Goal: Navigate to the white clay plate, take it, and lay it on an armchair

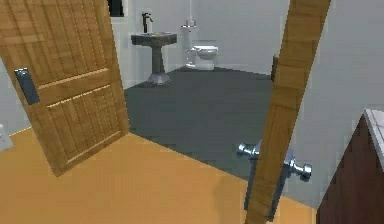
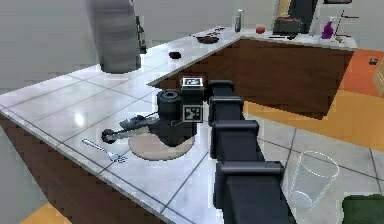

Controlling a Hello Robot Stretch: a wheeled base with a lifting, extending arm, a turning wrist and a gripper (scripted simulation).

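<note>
A pale round plate (image 2: 158, 149) lies flat on the marble counter (image 2: 60, 105) in the arm side view. The dark arm (image 2: 235, 150) reaches up from the bottom edge to it, with its two marked white squares just above the plate. The gripper (image 2: 113, 134) sticks out to the left at the plate's left rim. I cannot tell whether it holds anything, since the plate and counter lie right behind it.
A fork (image 2: 104, 152) lies left of the plate, a clear glass (image 2: 314, 180) right of the arm, a grey cylinder (image 2: 112, 35) farther out. The counter's far leg carries a bowl (image 2: 208, 38) and bottle (image 2: 238, 20). Ahead, wooden doors (image 1: 70, 80) (image 1: 285, 110) flank a bathroom with sink (image 1: 155, 45) and toilet (image 1: 203, 50).
</note>
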